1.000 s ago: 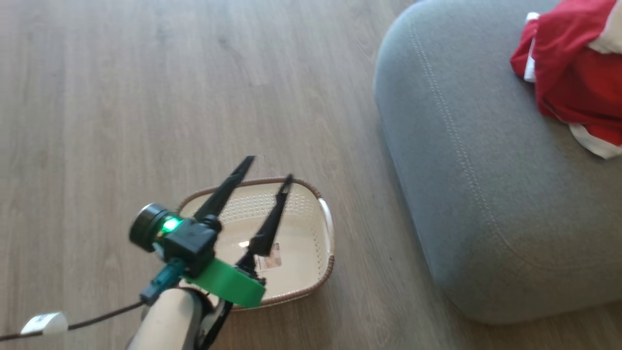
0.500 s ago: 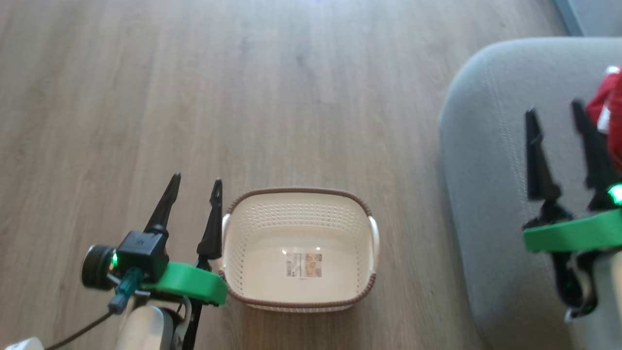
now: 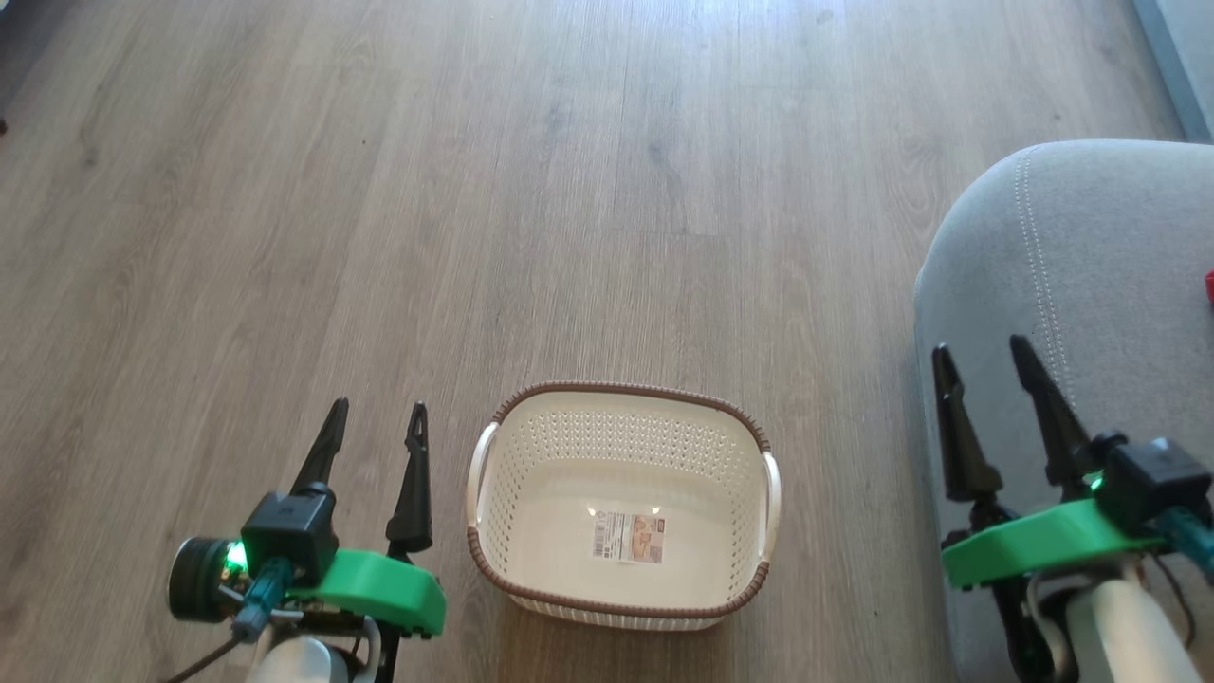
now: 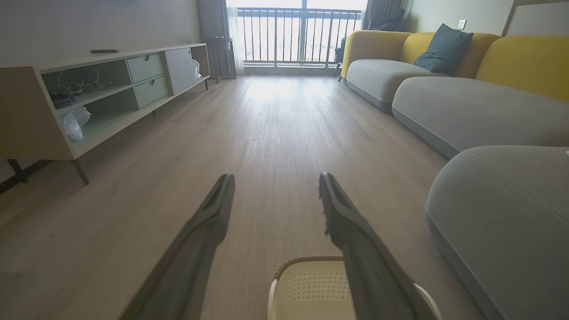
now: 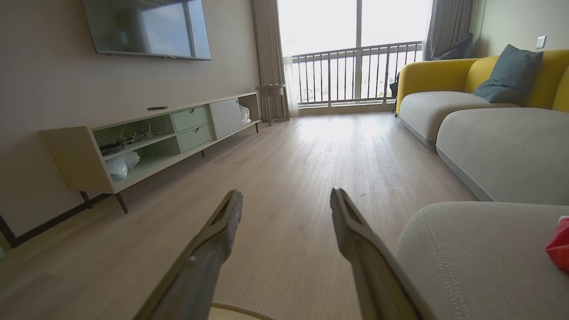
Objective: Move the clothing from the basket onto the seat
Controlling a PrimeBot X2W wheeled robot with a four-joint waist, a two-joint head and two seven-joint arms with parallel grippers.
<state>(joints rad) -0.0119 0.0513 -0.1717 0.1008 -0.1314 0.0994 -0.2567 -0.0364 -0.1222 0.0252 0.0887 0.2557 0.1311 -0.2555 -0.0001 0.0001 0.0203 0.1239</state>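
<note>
open floor (image 3: pixel 588 190), basket (image 3: pixel 621 446) interior unobstructed

basket (image 3: pixel 621 436): one
basket handles: two
paper label (image 3: pixel 628 537): one, inside basket
grippers: two, left gripper (image 3: pixel 377 406) and right gripper (image 3: pixel 980 346), flanking basket
seat (image 3: pixel 1091 266): one, right of basket
clothing (image 5: pixel 559 244): one red piece visible

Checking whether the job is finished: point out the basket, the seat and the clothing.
basket (image 3: pixel 621 436), head view, perforated far wall.
seat (image 3: pixel 1119 256), head view, bare grey top.
clothing (image 5: pixel 561 246), right wrist view, red fabric at right edge.
</note>
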